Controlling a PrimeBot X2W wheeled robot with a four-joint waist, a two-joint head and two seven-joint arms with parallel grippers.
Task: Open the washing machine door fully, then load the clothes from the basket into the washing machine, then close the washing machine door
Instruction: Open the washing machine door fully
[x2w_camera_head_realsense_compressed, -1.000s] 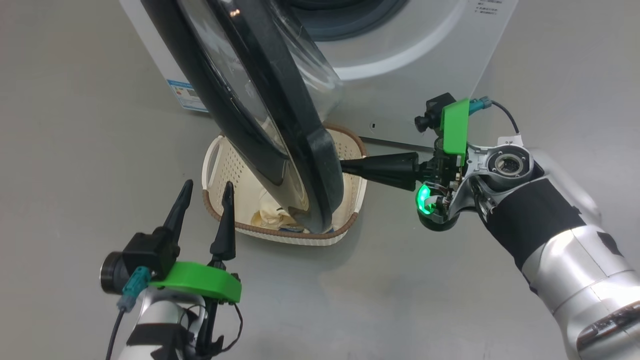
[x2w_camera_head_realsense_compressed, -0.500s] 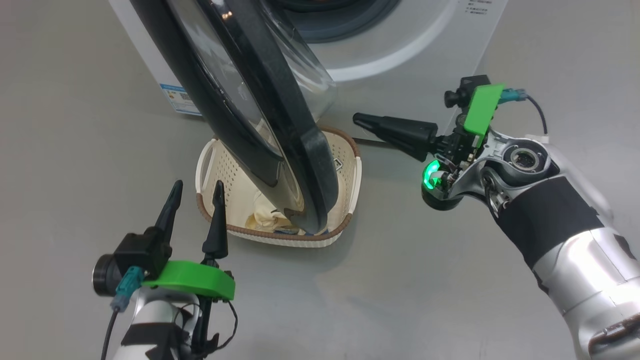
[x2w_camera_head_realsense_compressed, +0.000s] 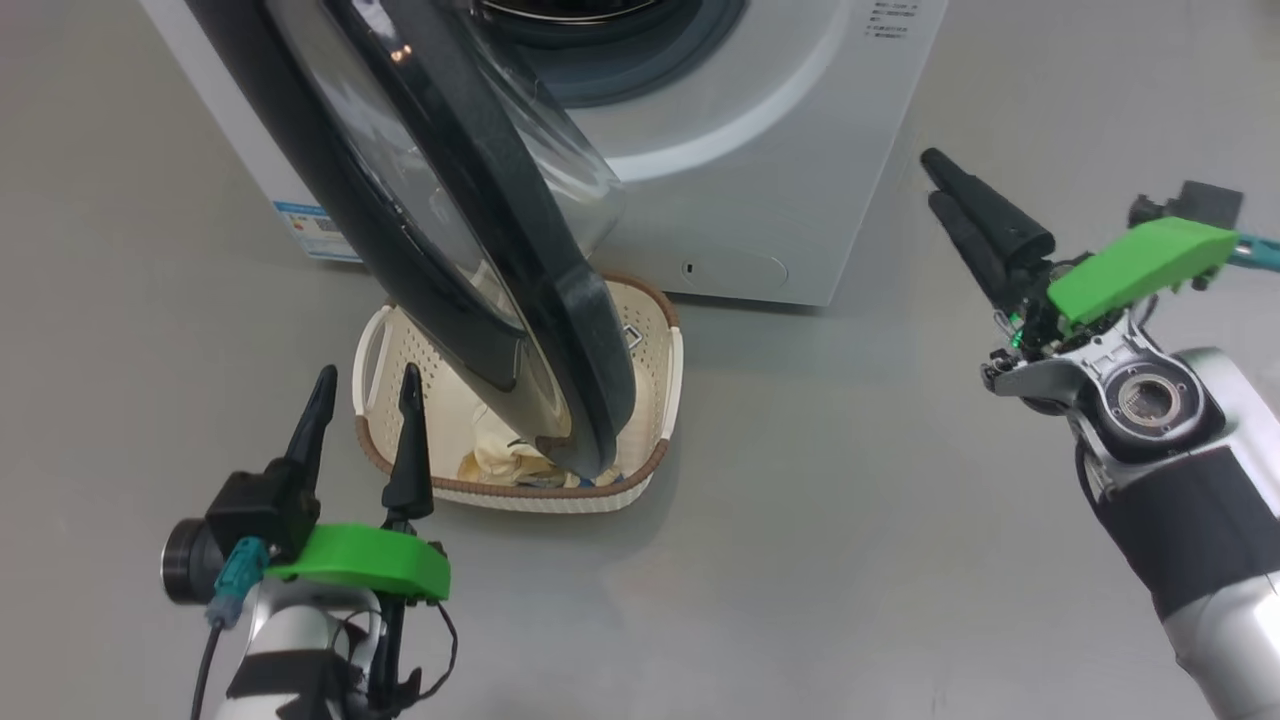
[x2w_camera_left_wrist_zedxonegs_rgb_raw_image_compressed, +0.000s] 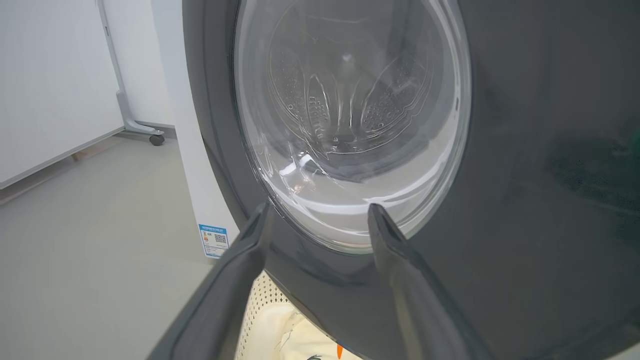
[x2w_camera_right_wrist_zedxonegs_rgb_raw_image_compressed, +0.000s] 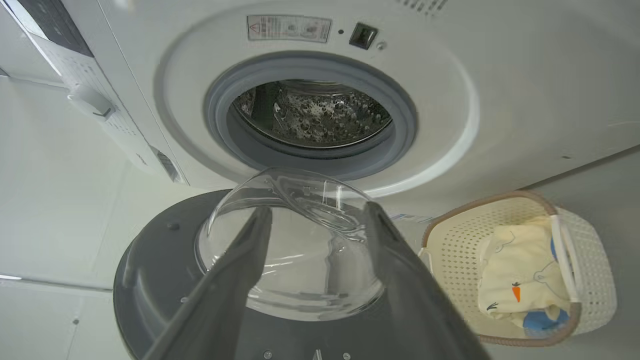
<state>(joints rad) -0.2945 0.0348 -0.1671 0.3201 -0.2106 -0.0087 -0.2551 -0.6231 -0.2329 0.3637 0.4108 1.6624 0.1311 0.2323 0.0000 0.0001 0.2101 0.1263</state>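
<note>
"Washing machine door (x2w_camera_head_realsense_compressed: 440, 230) – what's threatening it rn? Start w/ the grippers."

"R gripper (x2w_camera_head_realsense_compressed: 935, 178) is hanging w/ fingers parted, gripping nothing. It's sitting well apart from the door, out past the right front corner of the washing machine (x2w_camera_head_realsense_compressed: 760, 150). L gripper (x2w_camera_head_realsense_compressed: 366, 375) is gaping wide, also empty, hovering just beside the near-left corner of the basket (x2w_camera_head_realsense_compressed: 520, 497)."

"And the door itself?"

"It's standing out from the machine's front, prob not fully open. Its black rim is overhanging the basket's middle & hiding most of the clothes (x2w_camera_head_realsense_compressed: 495, 455)."

"So what's the risk?"

"W/ nothing holding it, the door may be swinging back toward shut. Or L could be clipping that rim while reaching in for cloth, shoving the basket across the floor (x2w_camera_head_realsense_compressed: 800, 560). I'm thinking it needs pushing wider first, imo."
</note>
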